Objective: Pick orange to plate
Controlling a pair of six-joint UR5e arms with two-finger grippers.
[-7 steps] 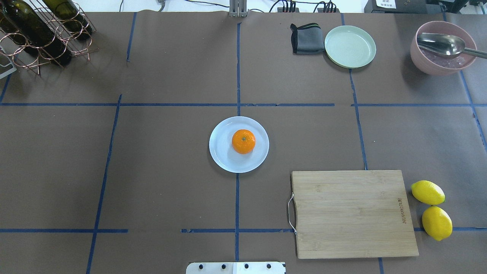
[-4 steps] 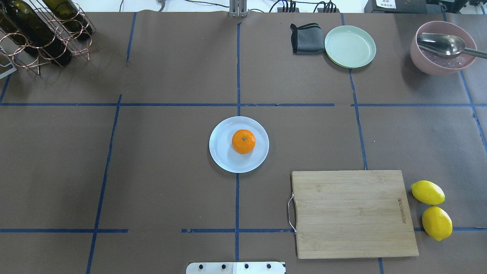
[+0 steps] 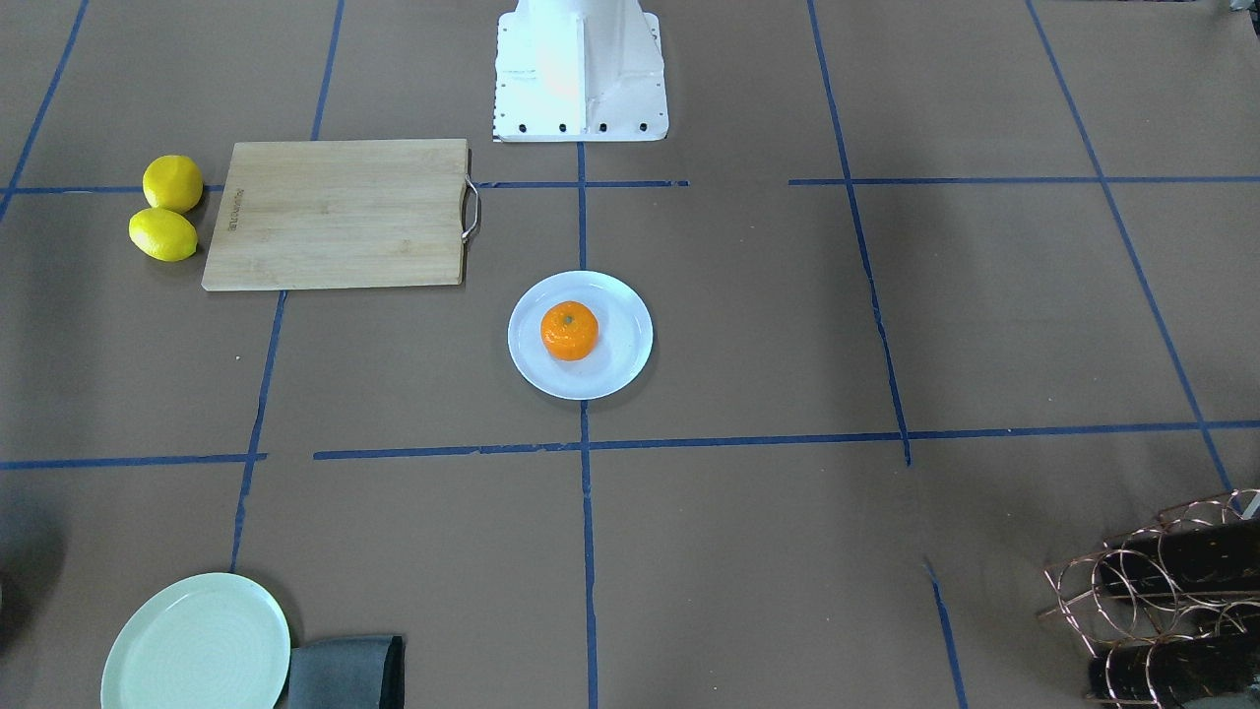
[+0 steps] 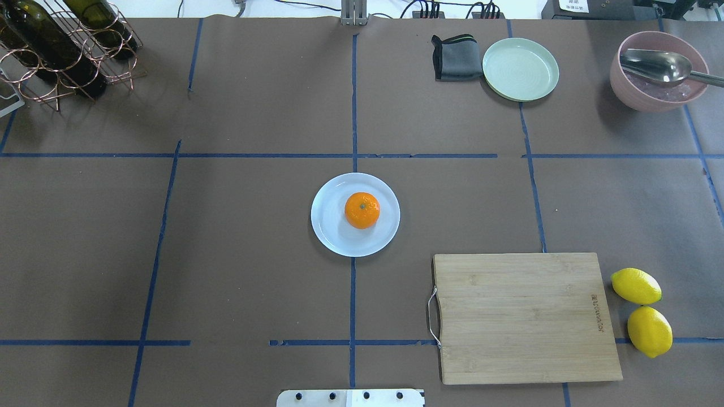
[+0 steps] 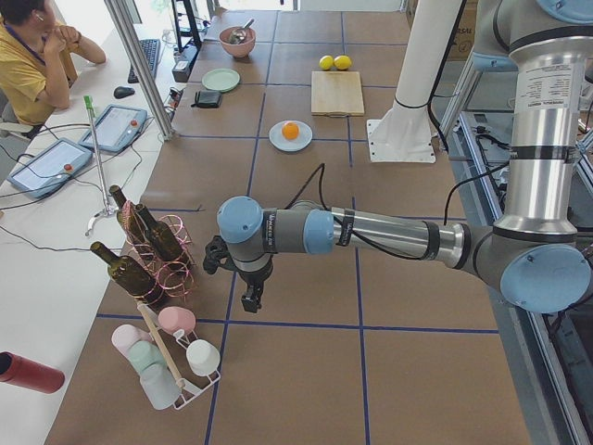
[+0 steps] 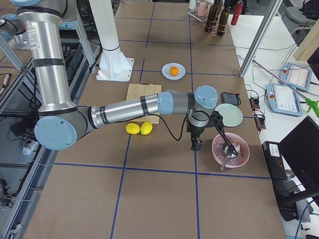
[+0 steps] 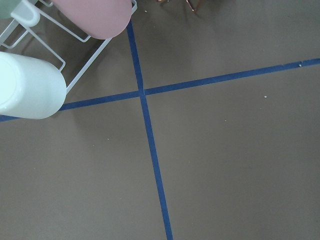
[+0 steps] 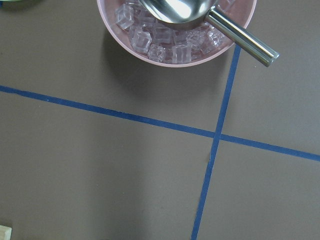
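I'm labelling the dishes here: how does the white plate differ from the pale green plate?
The white plate is bluish white, the pale green plate mint green. The white plate carries the orange; the pale green plate holds nothing. The white plate sits mid-table on a blue tape line; the pale green plate lies by the far edge, beside a grey cloth. Both are round with raised rims.

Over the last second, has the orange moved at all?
No. Seen from overhead, the orange sits on the same spot of the plate, just right of the blue tape line.
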